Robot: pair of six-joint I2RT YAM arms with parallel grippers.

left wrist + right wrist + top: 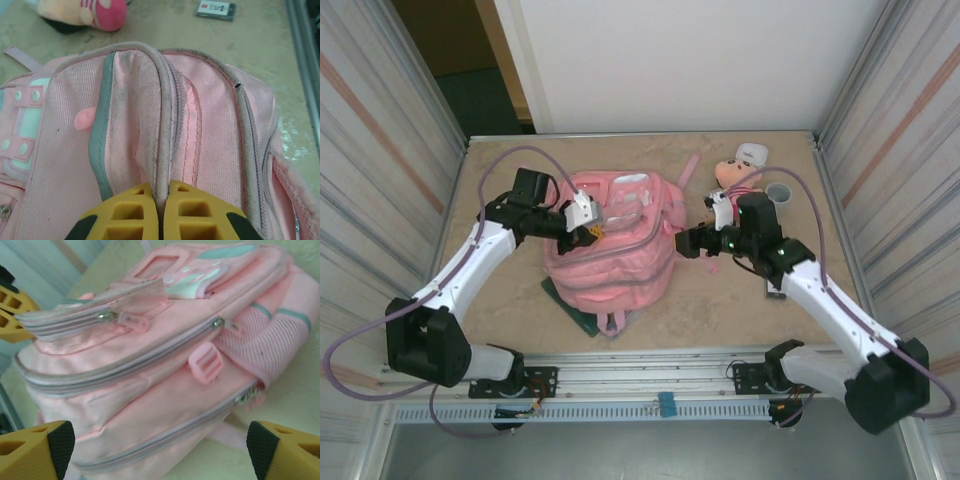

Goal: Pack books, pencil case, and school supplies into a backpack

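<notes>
Closest to the arms, a dark green pencil case [572,306] pokes out from under the near edge of the backpack [615,262]. The bag lies on top of it, so it is not packed yet.

Out to the right, a small flat card case [215,8] with a pale label lies on the table [710,300], well apart from the bag. It waits there too.

The big pink backpack lies flat in the middle. Its zips look shut, so I think nothing can go in until one is pulled open.

The left claw [592,232] is squeezed together on a ridge of pink cloth at the bag's left side. I think it pinches there to hold the bag down, so the bag does not slide when a zip gets tugged.

The right claw [686,243] is just beside the bag's other side. Its two fingers are wide apart with nothing held. It faces the zips and a pink buckle [206,361], so it may be getting ready to grab a zip pull.

At the far side sit a soft doll [735,172] and a little grey cup [778,192].
</notes>
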